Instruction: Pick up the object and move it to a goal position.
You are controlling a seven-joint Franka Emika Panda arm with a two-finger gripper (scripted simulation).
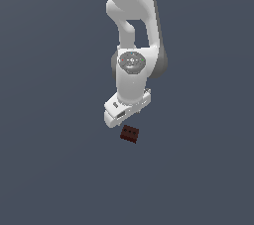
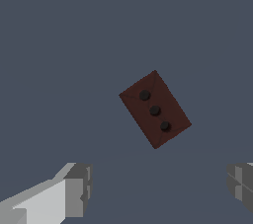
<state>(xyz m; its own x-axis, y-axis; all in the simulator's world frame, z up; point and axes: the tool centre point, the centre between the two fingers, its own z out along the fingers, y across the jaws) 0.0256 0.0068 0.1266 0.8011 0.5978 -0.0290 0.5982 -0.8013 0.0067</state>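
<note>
plain dark grey-blue ground [image 1: 49, 169] carries a small dark red-brown rectangular block [image 2: 154, 109] with three dark dots; white gripper [image 2: 160, 188] hovers above, fingers spread wide.

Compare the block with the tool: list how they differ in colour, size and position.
The block is dark red-brown; the tool is white and grey. The block is much smaller than the tool. The block lies alone and untouched; the tool hangs open above, its fingers spread wide. Both look boxy.
</note>
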